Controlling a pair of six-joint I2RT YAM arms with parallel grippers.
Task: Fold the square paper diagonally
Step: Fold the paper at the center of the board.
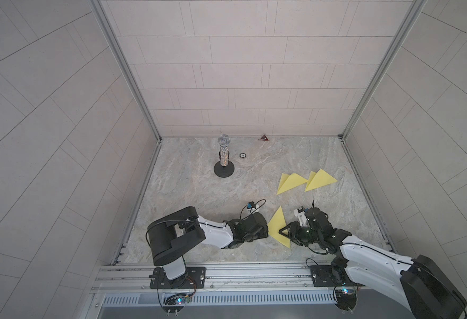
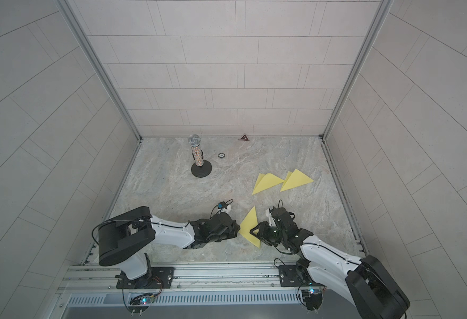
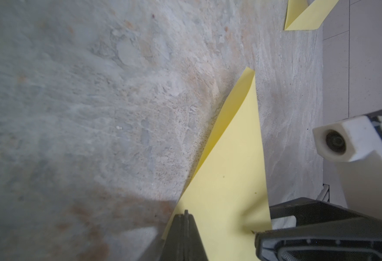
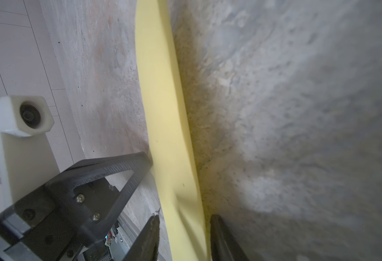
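The yellow paper (image 1: pixel 278 226) (image 2: pixel 250 227) lies folded into a triangle near the front of the marble table, between my two arms. Its upper layer bows up off the table (image 4: pixel 163 113). My left gripper (image 1: pixel 267 230) (image 3: pixel 186 215) is shut, and its joined tips rest on the paper's left corner (image 3: pixel 228 176). My right gripper (image 1: pixel 282 230) (image 4: pixel 185 223) is open, one finger on each side of the paper's right edge. A small crease shows in the sheet there. Each wrist view also shows the other gripper beside the sheet.
Two more folded yellow triangles (image 1: pixel 291 182) (image 1: pixel 320 179) lie behind to the right. A microphone on a black round stand (image 1: pixel 223 157) is upright at the back left, with a small round disc (image 1: pixel 242 155) beside it. A dark triangular marker (image 1: pixel 263 137) sits at the back wall.
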